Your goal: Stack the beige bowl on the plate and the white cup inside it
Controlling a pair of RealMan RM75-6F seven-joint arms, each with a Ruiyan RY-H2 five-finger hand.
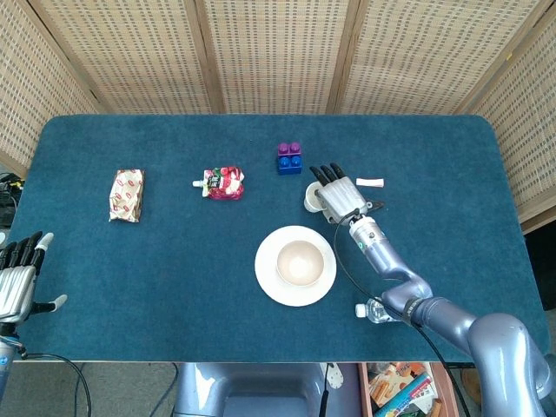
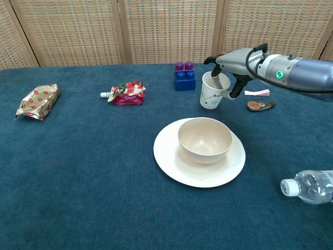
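- Seated at the centre of the white plate (image 2: 174,166): the beige bowl (image 2: 204,139), upright, mouth up.
- Just behind the plate, toward the wicker screen: the white cup (image 2: 210,93), tilted and seemingly lifted off the blue table (image 2: 78,172).
- Gripping that cup: the right hand (image 2: 225,73), one finger dipped inside the rim, thumb pressed to the outer wall, remaining fingers spread above the mouth.
- Seen from the head camera: same right hand (image 1: 339,195) covering only the right part of the cup (image 1: 310,199), much of the cup visible to the hand's left.
- Far to the plate's left, at the table's near corner: the left hand (image 1: 19,276), holding nothing, fingers straight and apart.
- Behind the plate, beside the cup: purple-and-blue toy blocks (image 2: 184,76).
- Back-left of the plate: a red squeeze pouch (image 2: 124,92); further left, a gold-and-red snack packet (image 2: 38,101).
- Right of the cup: a small brown object (image 2: 260,105) and a flat pink-white item (image 2: 257,92), both too small to identify.
- Near right of the plate: a clear water bottle (image 2: 310,186) lying on its side, cap toward the plate.
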